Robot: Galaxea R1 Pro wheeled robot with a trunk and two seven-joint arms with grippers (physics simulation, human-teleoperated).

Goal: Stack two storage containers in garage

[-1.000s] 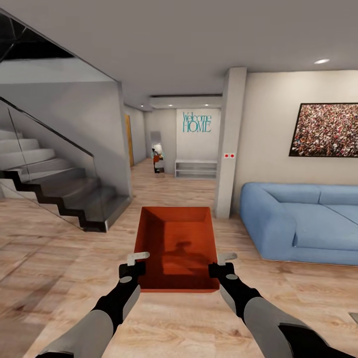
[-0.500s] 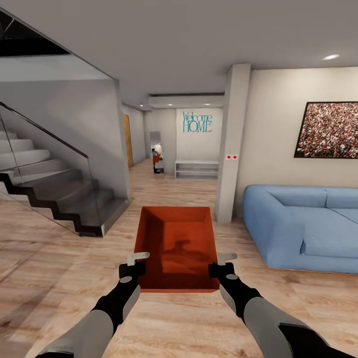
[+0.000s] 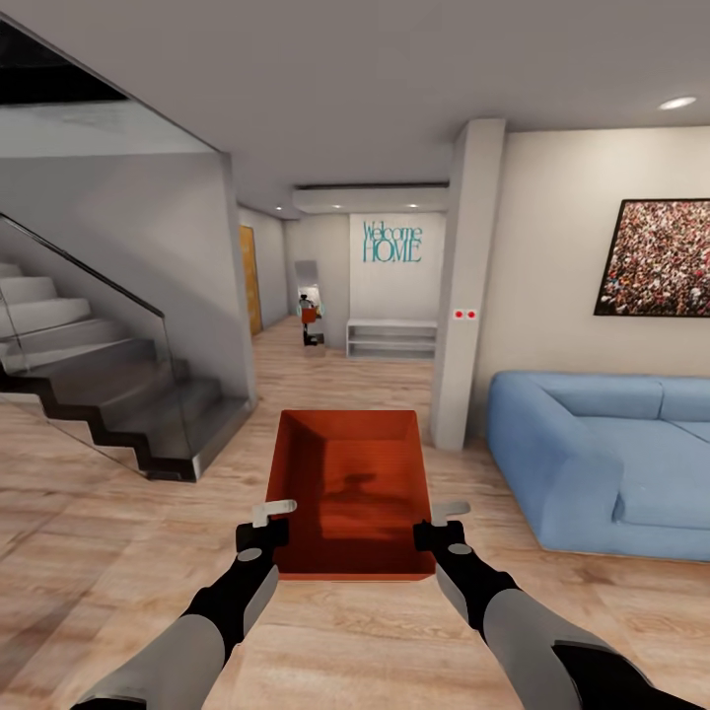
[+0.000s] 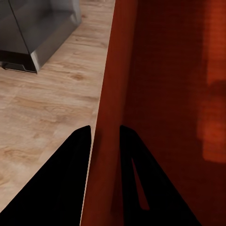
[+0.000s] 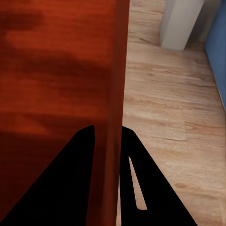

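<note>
Both grippers, left gripper (image 3: 273, 513) and right gripper (image 3: 441, 515), are clamping one storage container (image 3: 350, 483) between their fingers; robot is standing in living room, garage stacking pending.

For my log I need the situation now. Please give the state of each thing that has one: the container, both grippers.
storage container: lifted off the wood floor, open top up, empty, level.
left gripper: shut on the container's left wall, one finger each side.
right gripper: shut on the container's right wall, same way.
</note>
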